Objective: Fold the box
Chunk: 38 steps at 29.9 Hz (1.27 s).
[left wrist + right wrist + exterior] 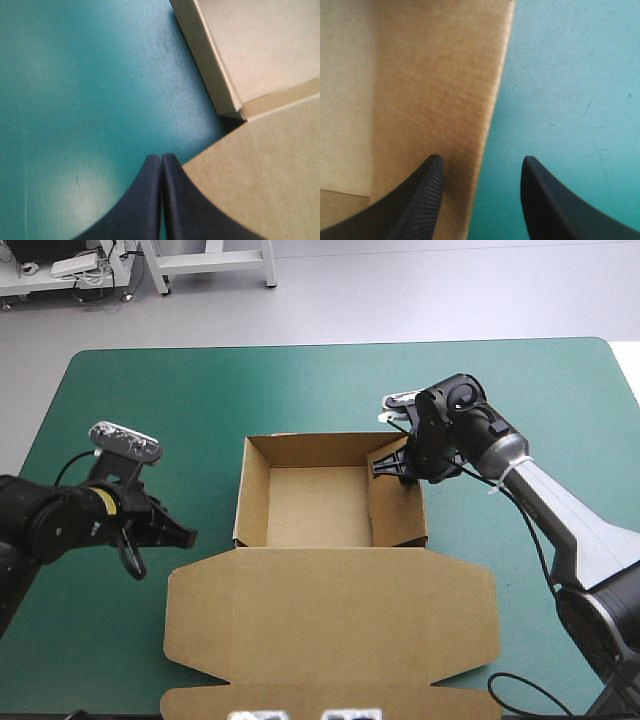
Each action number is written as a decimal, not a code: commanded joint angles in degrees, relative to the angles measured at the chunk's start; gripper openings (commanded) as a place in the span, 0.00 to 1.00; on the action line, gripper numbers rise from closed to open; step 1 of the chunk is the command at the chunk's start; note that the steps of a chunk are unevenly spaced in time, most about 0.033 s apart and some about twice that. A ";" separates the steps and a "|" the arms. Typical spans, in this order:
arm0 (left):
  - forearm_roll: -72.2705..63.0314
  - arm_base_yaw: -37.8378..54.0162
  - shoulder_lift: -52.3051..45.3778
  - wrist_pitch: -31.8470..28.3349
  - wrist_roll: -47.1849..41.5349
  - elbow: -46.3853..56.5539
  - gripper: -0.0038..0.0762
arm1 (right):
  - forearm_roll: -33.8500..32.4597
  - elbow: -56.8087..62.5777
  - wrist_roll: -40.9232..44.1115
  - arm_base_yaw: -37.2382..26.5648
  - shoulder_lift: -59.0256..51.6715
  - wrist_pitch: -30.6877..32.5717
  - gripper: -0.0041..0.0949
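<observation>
Right fingers (pixel 415 200) spread astride the box wall (pixel 445 100); left fingers (pixel 142 205) pressed together (over teal-green cover (pixel 75 100)).

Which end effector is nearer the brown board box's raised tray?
Right. The right end effector stands open astride the right wall of the brown board box; the left end effector, shut, is over the teal-green cover beside the lid's corner.

The box (pixel 320 620) is being cut off at its lid's near flap in the high view, and its right wall's far end is being hidden by the right gripper (pixel 395 472). In both wrist views most of it is being cropped away.
</observation>
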 commanded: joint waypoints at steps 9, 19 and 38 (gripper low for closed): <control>-8.06 -0.26 -15.58 -4.51 -0.67 15.50 0.04 | 3.69 3.46 -2.61 -0.49 0.91 -5.91 0.30; -8.26 -0.26 -23.35 -3.01 -0.67 21.58 0.04 | 3.28 2.48 0.06 -0.73 2.59 -8.40 0.02; -0.28 -0.26 -32.73 -3.32 -9.54 32.06 0.04 | -3.81 -6.62 -3.29 -24.38 -5.18 0.78 0.02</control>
